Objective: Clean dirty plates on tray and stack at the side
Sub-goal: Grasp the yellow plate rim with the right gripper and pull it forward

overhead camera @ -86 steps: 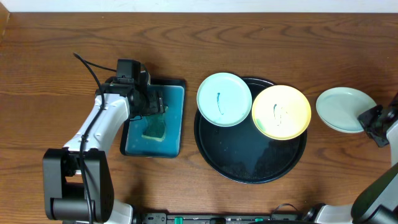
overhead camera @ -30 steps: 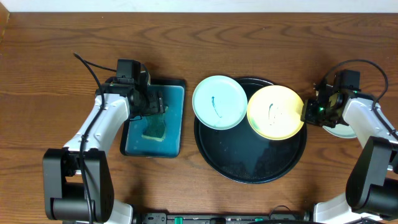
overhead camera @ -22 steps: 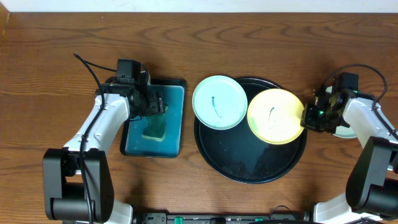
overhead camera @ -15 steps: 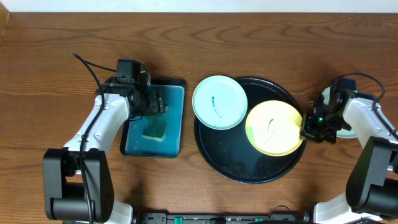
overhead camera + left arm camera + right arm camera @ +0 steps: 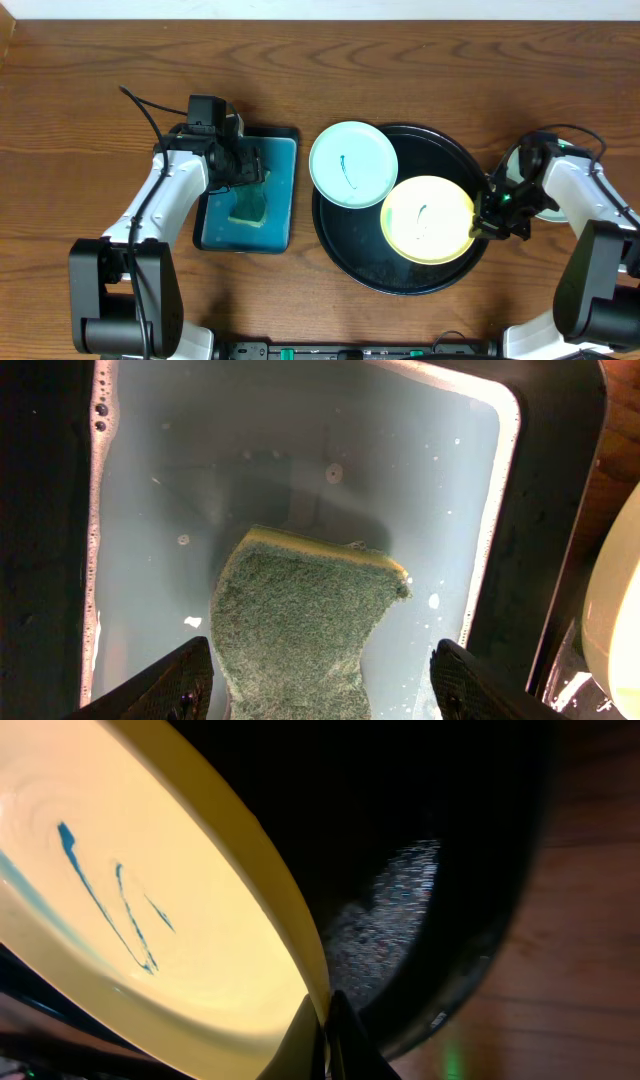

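A pale yellow plate [image 5: 428, 220] with teal scribbles lies inside the black tray [image 5: 400, 278], right of centre. My right gripper [image 5: 484, 222] is shut on its right rim. In the right wrist view the fingertips [image 5: 325, 1025] pinch the yellow plate [image 5: 150, 920] edge above the tray [image 5: 430, 840]. A mint plate [image 5: 353, 164] with a teal mark overlaps the tray's upper left rim. My left gripper [image 5: 248, 168] hangs over the teal tray. In the left wrist view this gripper [image 5: 325, 685] stands open, its jaws either side of the green sponge [image 5: 300, 620].
The rectangular teal tray [image 5: 215, 235] holds water and the sponge [image 5: 247, 207], left of the black tray. A pale plate [image 5: 549, 208] lies on the table at the right, mostly hidden under my right arm. Bare wooden table surrounds everything.
My right gripper has pulled the yellow plate from the tray's upper right down and left into the tray. The left arm and sponge have stayed in place.
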Controlling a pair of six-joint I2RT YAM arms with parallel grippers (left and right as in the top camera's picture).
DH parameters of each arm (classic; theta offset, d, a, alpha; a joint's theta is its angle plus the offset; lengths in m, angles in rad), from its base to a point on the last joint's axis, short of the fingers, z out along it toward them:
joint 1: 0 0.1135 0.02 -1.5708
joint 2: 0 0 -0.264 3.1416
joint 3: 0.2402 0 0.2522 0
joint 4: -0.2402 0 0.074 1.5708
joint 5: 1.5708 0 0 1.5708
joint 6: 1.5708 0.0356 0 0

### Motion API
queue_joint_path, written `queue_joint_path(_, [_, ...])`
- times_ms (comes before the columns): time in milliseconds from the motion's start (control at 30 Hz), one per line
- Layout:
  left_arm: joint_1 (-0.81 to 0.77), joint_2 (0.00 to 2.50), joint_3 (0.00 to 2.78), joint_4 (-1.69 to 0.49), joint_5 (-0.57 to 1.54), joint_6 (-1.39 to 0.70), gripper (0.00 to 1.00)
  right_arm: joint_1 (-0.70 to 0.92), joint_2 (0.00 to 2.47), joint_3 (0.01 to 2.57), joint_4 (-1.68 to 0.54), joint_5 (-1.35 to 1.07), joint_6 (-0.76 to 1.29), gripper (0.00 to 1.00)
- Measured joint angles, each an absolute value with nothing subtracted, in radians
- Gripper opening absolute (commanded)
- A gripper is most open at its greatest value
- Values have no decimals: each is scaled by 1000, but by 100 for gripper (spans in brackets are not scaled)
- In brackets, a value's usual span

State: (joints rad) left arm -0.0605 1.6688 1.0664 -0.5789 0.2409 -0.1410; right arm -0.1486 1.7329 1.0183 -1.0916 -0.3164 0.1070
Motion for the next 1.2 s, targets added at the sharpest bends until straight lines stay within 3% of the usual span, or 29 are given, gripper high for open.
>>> queue_joint_path(267, [-60, 1669, 1066, -579, 265, -141, 71, -71, 1733, 1018, -1095, -297, 114, 2])
queue_joint_path(300, [-60, 1669, 1066, -580, 265, -141, 71, -60, 1733, 1018, -1096, -295, 114, 9])
queue_joint_path(433, [-61, 1669, 1066, -580, 265, -141, 71, -28, 1733, 1018, -1092, -291, 122, 17])
queue_joint_path(700, [-60, 1669, 1066, -590, 268, -141, 71, -20, 1733, 1018, -1057, -261, 126, 25])
queue_joint_path(1200, [-72, 1669, 1066, -594, 314, -141, 70, 1, 1733, 1005, -889, -238, 125, 27])
